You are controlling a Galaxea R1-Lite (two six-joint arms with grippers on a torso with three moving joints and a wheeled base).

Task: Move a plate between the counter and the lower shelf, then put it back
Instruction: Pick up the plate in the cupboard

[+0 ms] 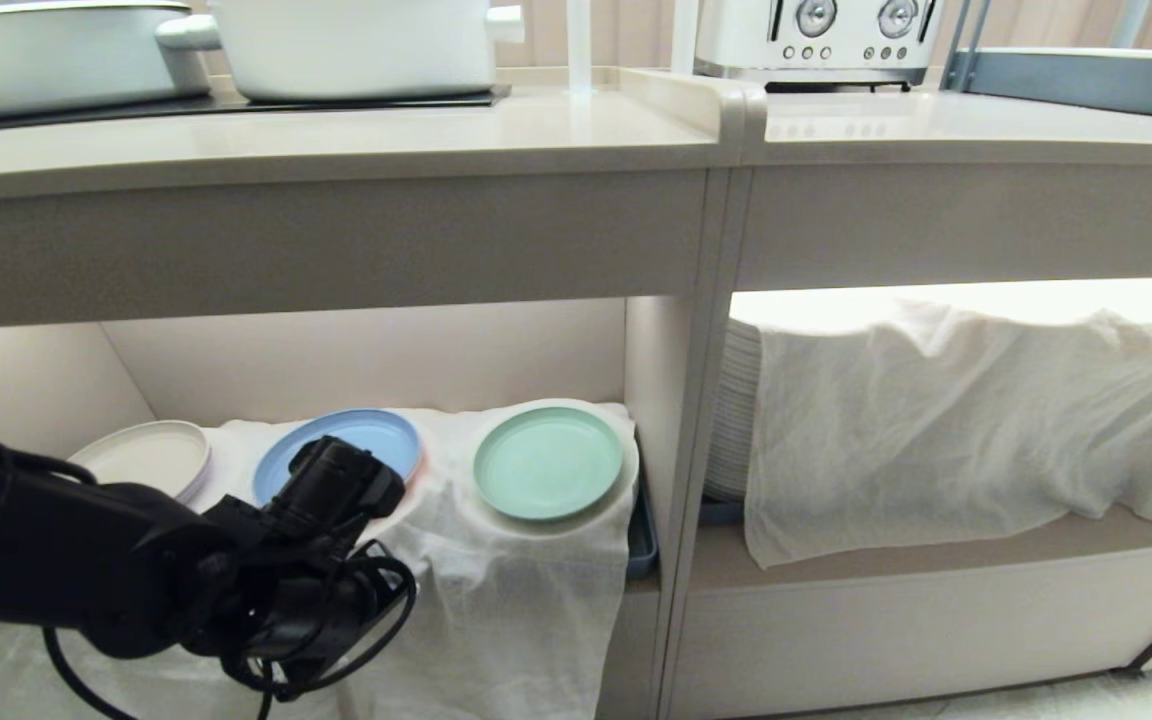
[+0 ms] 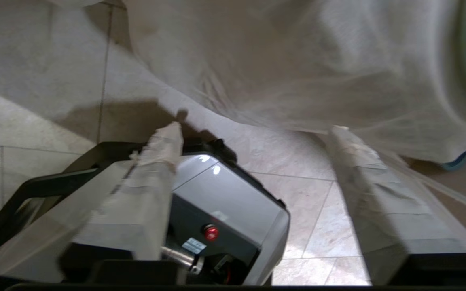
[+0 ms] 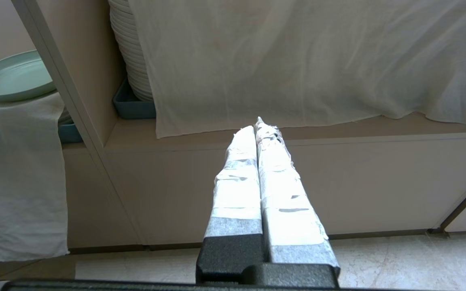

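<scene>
Plate (image 1: 548,462) lies on the cloth (image 1: 496,600) in the lower shelf (image 1: 376,350), right of the left gripper (image 2: 257,133), whose fingers stand apart, empty. Next move seems: pull back left, away from the shelf. Right gripper (image 3: 259,123) is pressed together.

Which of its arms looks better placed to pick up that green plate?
Probably the left. Its gripper is open, right beside the cloth-covered lower shelf where the plate lies. The right gripper is shut, facing the neighbouring compartment.
</scene>
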